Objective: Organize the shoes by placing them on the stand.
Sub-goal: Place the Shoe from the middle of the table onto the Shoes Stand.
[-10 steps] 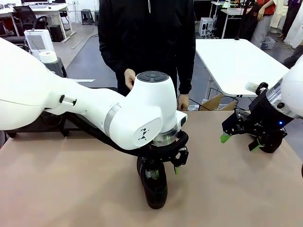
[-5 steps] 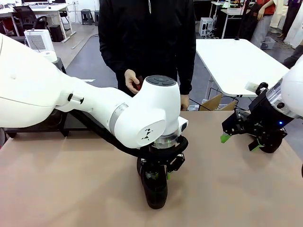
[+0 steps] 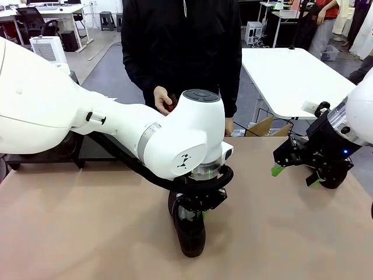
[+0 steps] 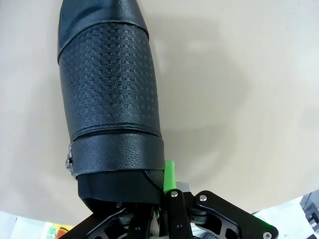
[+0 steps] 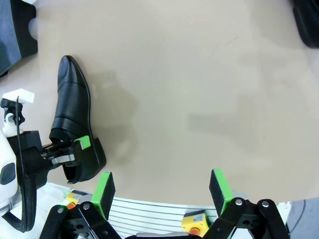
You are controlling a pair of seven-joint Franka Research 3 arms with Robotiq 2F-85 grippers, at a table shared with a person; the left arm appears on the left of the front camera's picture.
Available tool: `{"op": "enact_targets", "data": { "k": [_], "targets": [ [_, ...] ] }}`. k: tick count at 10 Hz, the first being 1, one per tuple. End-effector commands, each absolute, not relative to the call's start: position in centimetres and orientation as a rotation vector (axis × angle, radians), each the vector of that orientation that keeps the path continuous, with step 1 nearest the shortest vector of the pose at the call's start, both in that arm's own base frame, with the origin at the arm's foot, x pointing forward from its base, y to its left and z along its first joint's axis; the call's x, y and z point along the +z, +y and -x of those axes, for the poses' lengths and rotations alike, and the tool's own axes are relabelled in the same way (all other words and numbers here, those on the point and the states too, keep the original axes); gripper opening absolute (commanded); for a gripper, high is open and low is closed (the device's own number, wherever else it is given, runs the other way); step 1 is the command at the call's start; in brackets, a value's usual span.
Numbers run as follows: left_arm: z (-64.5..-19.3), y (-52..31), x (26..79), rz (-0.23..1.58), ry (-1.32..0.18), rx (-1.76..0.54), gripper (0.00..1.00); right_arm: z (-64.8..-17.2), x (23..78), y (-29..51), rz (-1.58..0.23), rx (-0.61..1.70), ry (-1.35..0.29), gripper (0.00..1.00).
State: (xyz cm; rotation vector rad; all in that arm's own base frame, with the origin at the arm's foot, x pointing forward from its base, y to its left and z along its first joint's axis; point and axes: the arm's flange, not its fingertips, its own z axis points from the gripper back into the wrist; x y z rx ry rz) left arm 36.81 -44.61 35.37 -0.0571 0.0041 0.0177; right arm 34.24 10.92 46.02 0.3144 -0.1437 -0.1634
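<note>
Left gripper clamps the shoe at its heel. I'd lift straight, slowly, toe level — right gripper hangs open.

One black shoe, glossy with a textured upper, stands on its sole on the tabletop, toe pointing to the near edge.

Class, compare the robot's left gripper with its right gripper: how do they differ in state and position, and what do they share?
The left gripper is shut on the heel end of a shoe, whereas the right gripper has its fingers wide apart and holds nothing. The left gripper points down over the middle of the table; the right gripper is off by the table's right side. Both are black with green pads.
</note>
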Motion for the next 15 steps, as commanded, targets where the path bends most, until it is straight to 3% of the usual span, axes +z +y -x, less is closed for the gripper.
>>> {"op": "enact_targets", "data": {
  "k": [1, 4, 8, 10, 11, 13, 15],
  "targets": [
    [-37.2, -44.5, 35.6, 0.044, -0.006, 0.043, 0.00, -34.2, 46.1, 11.0, -0.324, -0.159, -0.141, 1.00],
    [-36.0, -42.6, 38.0, 0.076, -0.011, 0.019, 0.00, -34.2, 46.1, 11.0, -0.324, -0.159, -0.141, 1.00],
    [-35.9, -34.5, 46.9, 0.017, -0.197, -0.090, 0.00, -34.2, 46.1, 11.0, -0.324, -0.159, -0.141, 1.00],
    [-36.0, -31.0, 48.5, 0.220, -0.085, -0.011, 0.00, -34.2, 46.1, 11.0, -0.324, -0.159, -0.141, 1.00],
    [-36.4, -34.8, 47.5, 0.038, -0.168, -0.074, 0.00, -34.2, 46.1, 11.0, -0.324, -0.159, -0.141, 1.00],
    [-36.7, -32.2, 49.1, 0.099, -0.152, -0.055, 0.00, -34.2, 46.1, 11.0, -0.324, -0.159, -0.141, 1.00],
    [-38.6, -28.0, 48.8, -0.053, -0.383, 0.127, 0.00, -34.2, 46.1, 11.0, -0.324, -0.159, -0.141, 1.00]
  ]
}}
